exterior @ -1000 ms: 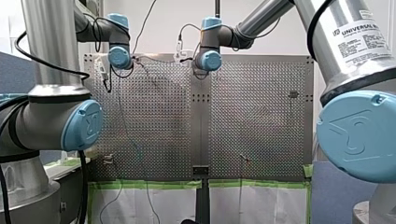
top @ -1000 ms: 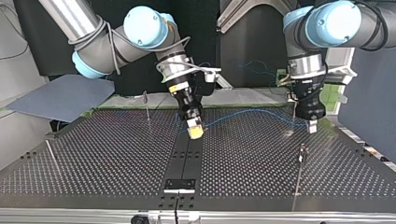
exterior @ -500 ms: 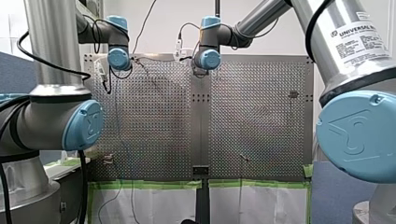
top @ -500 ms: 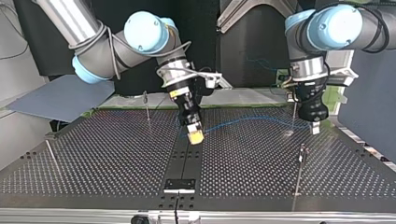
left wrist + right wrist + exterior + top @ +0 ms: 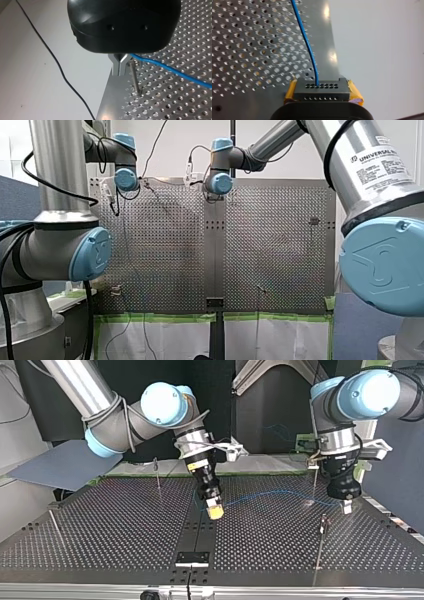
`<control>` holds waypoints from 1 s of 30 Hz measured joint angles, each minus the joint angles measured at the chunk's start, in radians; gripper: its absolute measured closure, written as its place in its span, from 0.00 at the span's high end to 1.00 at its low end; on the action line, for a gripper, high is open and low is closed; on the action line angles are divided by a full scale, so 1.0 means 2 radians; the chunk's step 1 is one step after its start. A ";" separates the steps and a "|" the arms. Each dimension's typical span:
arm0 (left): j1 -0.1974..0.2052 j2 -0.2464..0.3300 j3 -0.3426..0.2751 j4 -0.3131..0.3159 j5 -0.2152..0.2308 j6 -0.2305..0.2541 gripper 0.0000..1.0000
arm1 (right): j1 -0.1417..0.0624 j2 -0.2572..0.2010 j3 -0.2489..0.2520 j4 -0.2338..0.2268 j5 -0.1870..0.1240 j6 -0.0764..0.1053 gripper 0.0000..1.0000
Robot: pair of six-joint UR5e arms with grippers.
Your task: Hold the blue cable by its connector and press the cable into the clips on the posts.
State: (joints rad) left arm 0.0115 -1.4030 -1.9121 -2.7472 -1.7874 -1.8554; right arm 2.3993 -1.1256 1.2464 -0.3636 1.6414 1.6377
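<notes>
Perforated metal table [image 5: 115,530] lies under both arms, with thin posts standing in its holes. You have the blue cable [image 5: 308,48] strung in a loose arc above that surface, between your two grippers. As far as the top view shows, it sits in no clip yet. Its black connector [image 5: 322,89] is pinched between the yellow pads of your right gripper [image 5: 215,511], near the table's middle strip, and the cable leaves from the connector's face. At the other end, the metal fingers of your left gripper [image 5: 120,73] are pressed together and the cable comes out from them, so they look to be nipping it. A slim post [image 5: 135,79] stands just beside those fingers, apart from the cable.

You seem to have the connector hold done and the first clip in hand. Next, carry the cable over that post's top and press it down, keeping it taut and the fingers off the post.
</notes>
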 joint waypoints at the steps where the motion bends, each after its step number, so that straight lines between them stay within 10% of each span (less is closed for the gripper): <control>1: 0.001 -0.001 0.001 0.000 0.001 0.000 0.00 | 0.001 0.003 -0.004 0.003 0.000 0.000 0.00; 30: 0.042 -0.041 0.032 0.002 0.038 -0.008 0.00 | -0.012 0.022 -0.040 0.018 0.003 0.000 0.00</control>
State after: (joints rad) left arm 0.0964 -1.4851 -1.8486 -2.7435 -1.7120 -1.8721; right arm 2.3748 -1.0822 1.1670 -0.3270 1.6475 1.6371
